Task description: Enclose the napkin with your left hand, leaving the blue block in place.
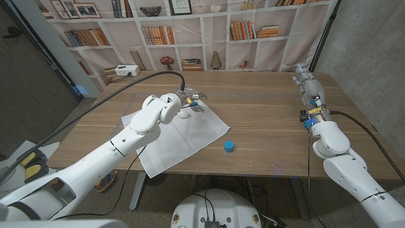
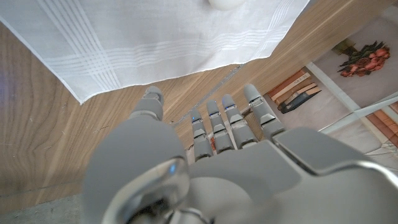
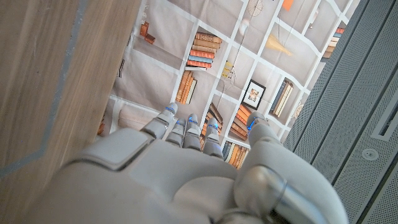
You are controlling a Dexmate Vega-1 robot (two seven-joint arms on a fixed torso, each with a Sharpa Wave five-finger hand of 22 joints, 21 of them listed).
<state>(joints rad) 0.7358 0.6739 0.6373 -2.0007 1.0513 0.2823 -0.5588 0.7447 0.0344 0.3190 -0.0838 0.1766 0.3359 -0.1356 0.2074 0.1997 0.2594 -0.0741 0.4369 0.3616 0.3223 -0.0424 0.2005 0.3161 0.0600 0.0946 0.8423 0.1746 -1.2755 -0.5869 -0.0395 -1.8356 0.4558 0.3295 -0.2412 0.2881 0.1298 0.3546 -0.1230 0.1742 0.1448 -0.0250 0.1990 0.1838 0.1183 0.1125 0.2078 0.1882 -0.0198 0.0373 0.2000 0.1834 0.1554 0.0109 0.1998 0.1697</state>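
Plainly, a soft-goods job:
Napkin (image 1: 180, 139): white cloth with a faint woven stripe, spread flat on the table (image 1: 266, 107), left of the middle, one corner reaching the front edge and another pointing toward the block.
Handling: I judge it light, limp and thin; it will bunch and slide over the wood, not lift as a sheet, and nothing about it looks fragile.
Where to take hold: the far corner region nearest the left hand looks best, raking the cloth inward so folds gather in the palm; a pinch at one edge alone would likely drag the whole sheet.
Left hand (image 1: 187, 99): over the napkin's far corner; in the wrist view its fingers (image 2: 231, 122) are straight and a little apart, holding nothing.
White lump (image 2: 226, 4): small, rounded, sitting on the cloth near that corner; what it is I cannot tell.
Block (image 1: 229, 146): small, blue, on bare wood just beside the napkin's right corner, apart from it.
Risk: a wide sweep of cloth could nudge the block.
Right hand (image 1: 302, 77): at the table's far right edge, fingers extended, gripping nothing.
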